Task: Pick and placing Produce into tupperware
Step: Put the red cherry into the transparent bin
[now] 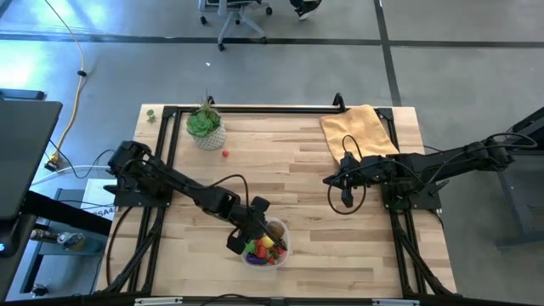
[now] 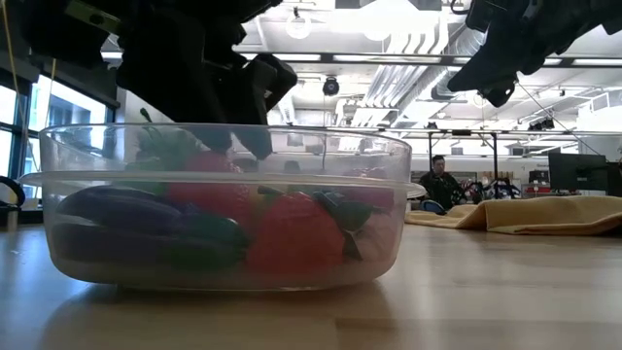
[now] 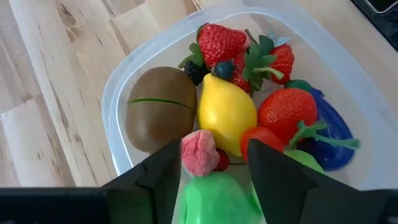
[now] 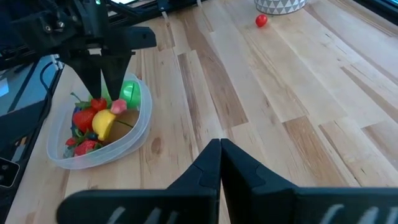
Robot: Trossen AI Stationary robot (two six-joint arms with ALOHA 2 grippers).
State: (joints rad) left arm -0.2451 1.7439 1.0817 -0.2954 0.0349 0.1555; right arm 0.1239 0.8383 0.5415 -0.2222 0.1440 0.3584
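The clear tupperware (image 1: 268, 242) stands near the table's front edge and holds produce: a brown kiwi (image 3: 160, 109), a yellow lemon (image 3: 227, 112), strawberries (image 3: 221, 40) and a purple eggplant (image 3: 329, 124). My left gripper (image 3: 216, 144) points down into the tub from its far-left side, fingers apart. A green piece with a pink top (image 3: 214, 196) shows between them, by the tub's wall. One small red berry (image 1: 225, 154) lies on the bare wood farther back. My right gripper (image 4: 219, 149) hangs shut above the table's right half, holding nothing. My left gripper has its two fingers (image 3: 165, 180) on either side of the green piece's body (image 3: 214, 199), coming slanting down from the table's left. I cannot tell whether they touch it. The piece sits low in the tub beside the lemon and kiwi.
A potted green plant in a white pot (image 1: 206, 127) stands at the far left. A yellow cloth (image 1: 361, 127) lies at the far right. Bare wood stretches between the tub and my right arm. Black frame rails run along the table's sides.
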